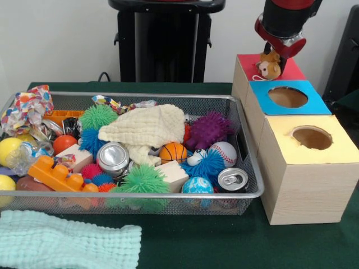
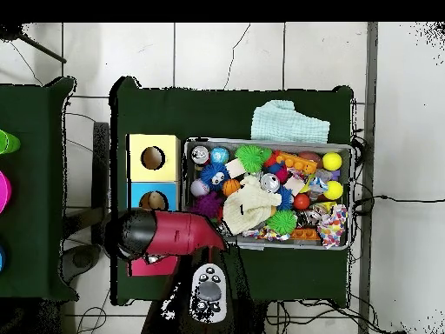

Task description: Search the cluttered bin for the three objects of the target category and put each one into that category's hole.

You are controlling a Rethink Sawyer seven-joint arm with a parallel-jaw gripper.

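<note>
Now the gripper [image 1: 279, 54] hangs over the red-topped box [image 1: 245, 63], the farthest of 3 wooden boxes that stand in a row beside the wire mesh bin [image 1: 247, 147]. A small brown plush animal [image 1: 270, 65] sits directly under the gripper, touching its lower end and resting on or just above the red top. Whether the fingers are closed on the toy or already free of it cannot be told, because the toy hides them. The hole of the red box is also hidden behind the toy and the gripper, so it is not sure that the toy lies exactly over it.

In the overhead view the red arm [image 2: 170, 232] covers the hole of this box, and only the blue-topped box [image 2: 154, 197] and the yellow-topped box [image 2: 153, 158] show their holes.

The relation that matters is vertical: the toy is right below the tool, and the opening should be right below the toy. Probably the step in hand is the drop into the red box, and a small shift to the side could leave the toy on the rim.

The bin is full of balls, spiky toys, cans, blocks and a cream cloth [image 1: 148, 128].
</note>
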